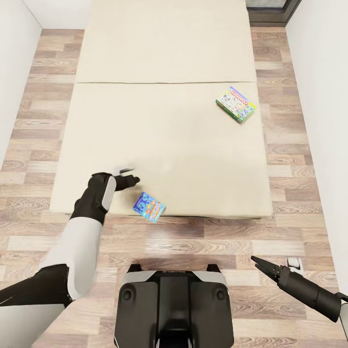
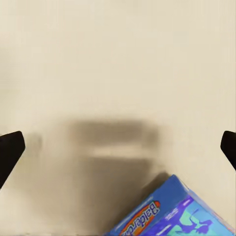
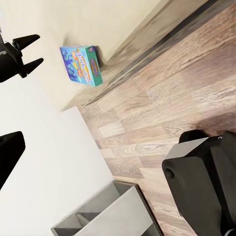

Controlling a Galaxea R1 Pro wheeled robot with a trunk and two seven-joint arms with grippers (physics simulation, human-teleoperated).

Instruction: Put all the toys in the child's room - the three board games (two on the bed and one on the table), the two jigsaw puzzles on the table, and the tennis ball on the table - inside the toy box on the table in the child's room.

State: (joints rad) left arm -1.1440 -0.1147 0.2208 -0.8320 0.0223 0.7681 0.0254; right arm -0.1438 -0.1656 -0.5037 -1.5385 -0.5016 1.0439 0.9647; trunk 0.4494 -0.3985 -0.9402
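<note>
Left end effector (image 1: 129, 178): wide, empty, we see it over bed (image 1: 169, 140).
Risk: blue board game (image 1: 149, 207) beside it overhangs edge; nudge drops it.

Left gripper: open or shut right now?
Open. In the left wrist view the left gripper has its fingertips at opposite edges, bare mattress between, the blue board game ungrasped.

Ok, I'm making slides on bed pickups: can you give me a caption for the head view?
Left gripper hovers open over the bed beside the blue board game at its near edge.
</note>
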